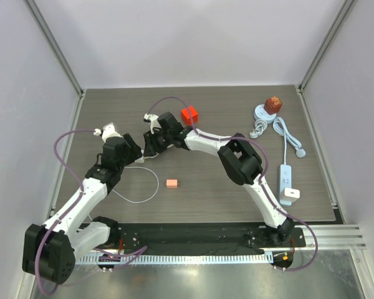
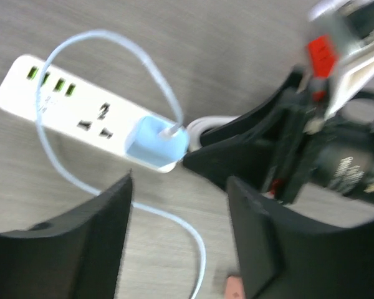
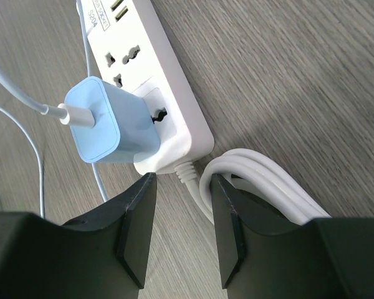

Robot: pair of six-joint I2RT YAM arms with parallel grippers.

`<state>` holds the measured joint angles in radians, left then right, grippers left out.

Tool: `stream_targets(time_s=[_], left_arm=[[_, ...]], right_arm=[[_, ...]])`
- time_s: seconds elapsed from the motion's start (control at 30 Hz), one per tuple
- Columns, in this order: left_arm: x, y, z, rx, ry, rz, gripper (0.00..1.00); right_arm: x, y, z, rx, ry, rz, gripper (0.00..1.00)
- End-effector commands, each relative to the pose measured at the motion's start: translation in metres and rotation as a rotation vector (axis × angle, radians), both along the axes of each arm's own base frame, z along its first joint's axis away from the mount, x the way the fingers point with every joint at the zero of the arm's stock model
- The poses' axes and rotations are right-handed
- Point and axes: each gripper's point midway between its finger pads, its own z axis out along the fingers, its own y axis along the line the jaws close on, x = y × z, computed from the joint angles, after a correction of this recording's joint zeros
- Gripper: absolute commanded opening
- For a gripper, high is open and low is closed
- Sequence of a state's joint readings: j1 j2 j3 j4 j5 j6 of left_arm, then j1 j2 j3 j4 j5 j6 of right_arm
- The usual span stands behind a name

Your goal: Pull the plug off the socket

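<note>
Dark wood-grain table (image 3: pixel 287 75) under me. The long white plastic power strip (image 3: pixel 143 50) lies flat on it. My right gripper (image 3: pixel 182 180) is at its cord end, jaws narrow, with the thick white cord (image 3: pixel 268 180) running into the gap. Clamped or not, I can't tell. My left gripper (image 2: pixel 181 187) is spread wide, nothing in it. The small pale-blue square plug (image 3: pixel 109 121) is seated in the end socket, just beyond my right fingertips, thin white cable (image 3: pixel 53 111) trailing from it.

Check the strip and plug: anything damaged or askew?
Nothing looks damaged. The blue plug sits seated in the white power strip; only its thin cable loops loosely across the strip's face.
</note>
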<state>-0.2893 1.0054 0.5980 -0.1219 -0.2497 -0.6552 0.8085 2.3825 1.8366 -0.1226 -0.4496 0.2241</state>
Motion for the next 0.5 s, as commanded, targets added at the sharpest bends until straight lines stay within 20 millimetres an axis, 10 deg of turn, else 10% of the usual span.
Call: stream_targets(time_s=[0.0, 0.47], left_arm=[[-0.01, 0.013, -0.011, 0.04, 0.081, 0.055, 0.66], [0.031, 0.008, -0.029, 0.137, 0.088, 0.018, 0.65]], right_arm=[[-0.016, -0.024, -0.04, -0.095, 0.119, -0.011, 0.47], [-0.023, -0.02, -0.037, -0.05, 0.158, 0.026, 0.47]])
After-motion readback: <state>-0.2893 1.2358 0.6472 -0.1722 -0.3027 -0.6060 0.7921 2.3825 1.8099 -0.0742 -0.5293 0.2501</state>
